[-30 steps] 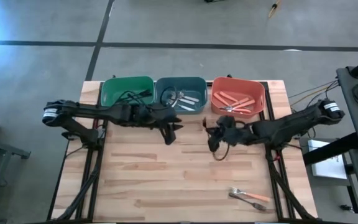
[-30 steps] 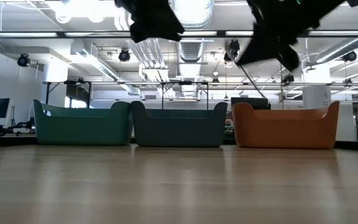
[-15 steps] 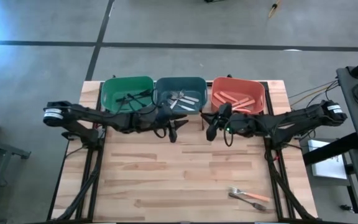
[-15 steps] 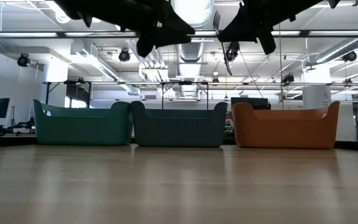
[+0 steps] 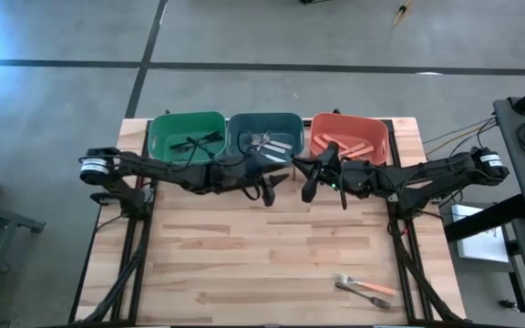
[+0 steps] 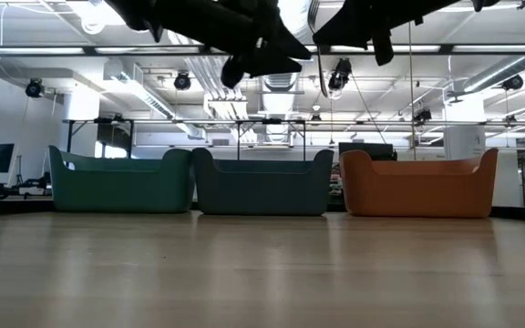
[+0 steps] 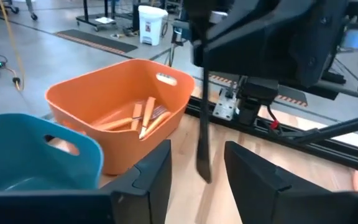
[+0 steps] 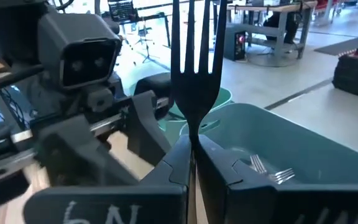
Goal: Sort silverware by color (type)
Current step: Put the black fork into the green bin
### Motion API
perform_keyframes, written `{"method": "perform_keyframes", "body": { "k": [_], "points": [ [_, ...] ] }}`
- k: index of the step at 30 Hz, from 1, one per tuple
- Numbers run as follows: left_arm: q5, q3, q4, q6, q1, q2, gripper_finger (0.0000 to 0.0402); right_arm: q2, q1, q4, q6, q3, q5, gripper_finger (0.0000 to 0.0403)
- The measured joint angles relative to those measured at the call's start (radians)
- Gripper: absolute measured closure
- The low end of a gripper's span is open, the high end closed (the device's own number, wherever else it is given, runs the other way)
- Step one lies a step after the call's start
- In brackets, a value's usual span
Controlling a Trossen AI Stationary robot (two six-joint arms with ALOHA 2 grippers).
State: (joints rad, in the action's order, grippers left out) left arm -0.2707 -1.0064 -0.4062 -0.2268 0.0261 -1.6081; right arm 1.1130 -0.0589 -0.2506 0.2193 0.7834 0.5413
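Note:
A black fork (image 8: 194, 56) stands upright in my right gripper (image 8: 193, 146) (image 5: 309, 189), above the table's middle in front of the bins. Its handle (image 7: 202, 143) hangs down between the spread fingers of my open left gripper (image 7: 197, 152), which sits just left of it (image 5: 270, 189) without touching. Black utensils lie in the green bin (image 5: 165, 137), silver ones in the teal bin (image 5: 240, 137), orange-pink ones in the orange bin (image 5: 379, 137). An orange-handled fork and a black utensil lie on the table near its near right corner. My right gripper pinches the black fork between its two fingers at the neck just below the tines (image 8: 194, 127), coming roughly level from the table's right. The fork is lifted clear and upright, tines up, with the handle (image 6: 321, 77) hanging below the fingers.
The three bins stand side by side along the table's far edge (image 6: 262, 182). Both arms meet over the table's middle just in front of them. Bare wood (image 5: 244, 264) spreads across the near half.
My left gripper has moved toward the table's right, nearing the fork. My right gripper has risen and moved toward the far edge and a little left, carrying the black fork. The two grippers now stand close together in front of the teal and orange bins.

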Motion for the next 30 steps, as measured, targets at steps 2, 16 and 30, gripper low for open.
{"method": "perform_keyframes", "body": {
  "k": [2,16,30],
  "points": [
    [0.004,-0.035,0.015,0.0,0.0,-0.027,0.0262,0.001,0.001,0.001,-0.007,0.0,0.0,0.0394],
    [0.063,-0.095,0.048,0.005,0.027,-0.066,0.0232,0.001,0.001,-0.002,-0.064,0.016,-0.002,0.0394],
    [0.067,-0.094,0.041,0.018,0.061,-0.066,0.0252,0.003,0.001,-0.02,-0.193,0.046,-0.025,0.0394]
  ]
}}
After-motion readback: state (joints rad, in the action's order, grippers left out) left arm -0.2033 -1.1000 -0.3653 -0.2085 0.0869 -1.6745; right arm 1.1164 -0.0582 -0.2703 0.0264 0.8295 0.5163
